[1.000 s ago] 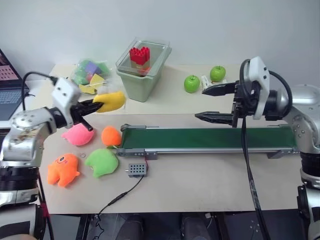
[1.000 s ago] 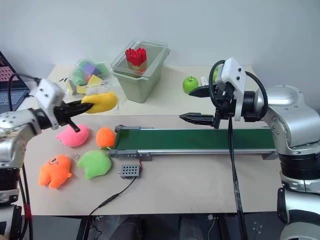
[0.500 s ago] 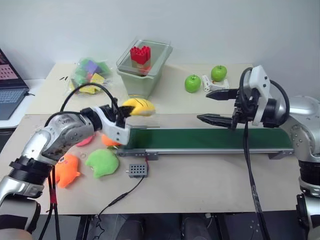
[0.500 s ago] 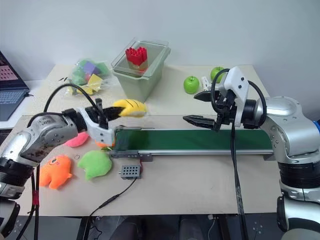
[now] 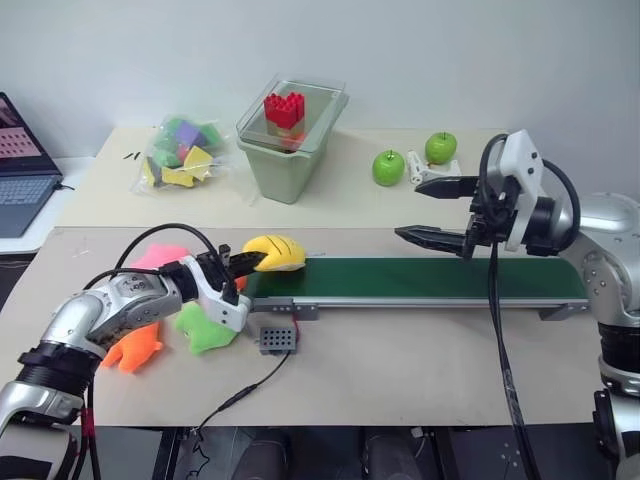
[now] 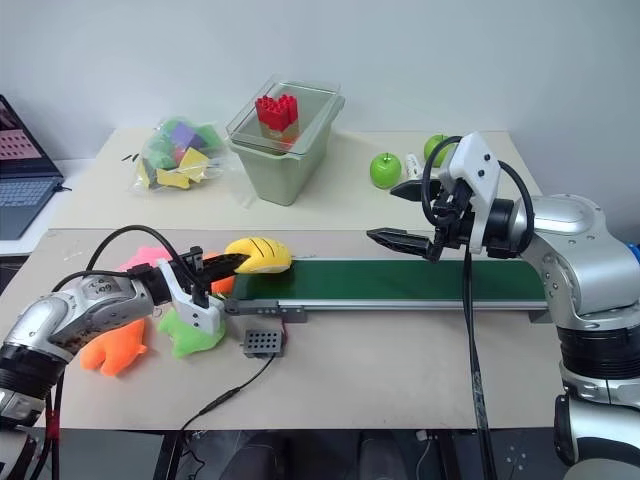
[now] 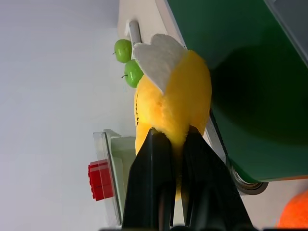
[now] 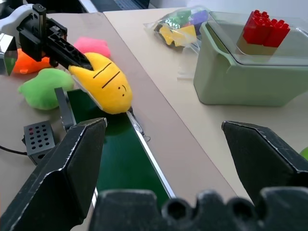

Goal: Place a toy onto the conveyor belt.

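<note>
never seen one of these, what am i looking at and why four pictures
It is a two-armed humanoid robot at a table. Two pictures come from cameras in its head, looking down over the arms; the other two sit on its wrists, looking along each tool. The left tool is shut on a yellow plush toy at the end of a green conveyor belt. The right tool hangs open above the belt, holding nothing. Also there: other plush toys, two green apples and a lidded bin.
</note>
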`<state>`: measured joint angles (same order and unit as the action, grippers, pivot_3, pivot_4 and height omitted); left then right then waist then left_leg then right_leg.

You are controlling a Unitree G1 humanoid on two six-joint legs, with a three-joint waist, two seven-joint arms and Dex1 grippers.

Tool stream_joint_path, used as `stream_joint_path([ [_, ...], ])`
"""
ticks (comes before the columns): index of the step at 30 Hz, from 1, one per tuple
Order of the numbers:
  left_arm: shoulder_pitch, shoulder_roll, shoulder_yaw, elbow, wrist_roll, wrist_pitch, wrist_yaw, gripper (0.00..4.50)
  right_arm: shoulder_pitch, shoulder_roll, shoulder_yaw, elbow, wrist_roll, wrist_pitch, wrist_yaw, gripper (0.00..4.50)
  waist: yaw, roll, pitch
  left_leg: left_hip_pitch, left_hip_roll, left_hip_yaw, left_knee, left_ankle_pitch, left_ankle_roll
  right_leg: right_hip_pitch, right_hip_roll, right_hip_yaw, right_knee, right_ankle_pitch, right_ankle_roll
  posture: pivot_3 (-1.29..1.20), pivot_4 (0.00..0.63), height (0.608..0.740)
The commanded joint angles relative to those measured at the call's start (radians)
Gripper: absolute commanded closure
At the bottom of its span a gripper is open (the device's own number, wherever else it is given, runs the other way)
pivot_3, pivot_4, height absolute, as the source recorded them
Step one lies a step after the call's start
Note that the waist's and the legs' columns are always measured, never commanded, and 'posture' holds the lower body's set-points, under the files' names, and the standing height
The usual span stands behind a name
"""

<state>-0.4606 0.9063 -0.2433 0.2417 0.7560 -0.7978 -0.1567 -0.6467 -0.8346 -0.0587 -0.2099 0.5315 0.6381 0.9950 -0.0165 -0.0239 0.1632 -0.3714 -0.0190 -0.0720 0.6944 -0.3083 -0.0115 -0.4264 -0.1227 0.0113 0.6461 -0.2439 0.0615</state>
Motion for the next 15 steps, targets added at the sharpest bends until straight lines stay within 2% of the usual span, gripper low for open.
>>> stream_joint_path([
  [1,-0.023,-0.010,0.000,0.034,0.015,-0.019,0.042,4.45,-0.006,-0.024,-0.051,-0.038,0.004,-0.020,-0.005,0.00,0.000,0.000,0.000,0.000,0.000,0.000,0.000,0.000,0.000,0.000,0.000,0.000,0.000,0.000,0.000,0.00,0.150,0.740],
  [5,0.007,-0.011,-0.014,0.036,-0.108,-0.059,-0.047,4.45,0.002,-0.030,-0.056,-0.046,0.006,-0.019,-0.010,0.00,-0.001,0.000,0.000,0.000,0.000,0.000,0.000,0.000,0.000,0.000,0.000,0.000,0.000,0.000,0.000,0.00,0.150,0.740],
  [10,0.029,-0.018,-0.026,0.032,-0.180,-0.084,-0.107,4.45,0.010,-0.033,-0.062,-0.053,0.006,-0.017,-0.017,0.00,-0.001,0.000,0.000,0.000,0.000,0.000,0.000,0.000,0.000,0.000,0.000,0.000,0.000,0.000,0.000,0.00,0.150,0.740],
  [15,0.031,-0.019,-0.036,0.061,-0.179,-0.091,-0.148,2.74,0.012,-0.036,-0.062,-0.052,0.004,-0.019,-0.020,0.00,-0.001,0.000,0.000,0.000,0.000,0.000,0.001,0.000,0.000,0.000,0.000,0.000,0.001,0.000,0.000,0.00,0.150,0.740],
])
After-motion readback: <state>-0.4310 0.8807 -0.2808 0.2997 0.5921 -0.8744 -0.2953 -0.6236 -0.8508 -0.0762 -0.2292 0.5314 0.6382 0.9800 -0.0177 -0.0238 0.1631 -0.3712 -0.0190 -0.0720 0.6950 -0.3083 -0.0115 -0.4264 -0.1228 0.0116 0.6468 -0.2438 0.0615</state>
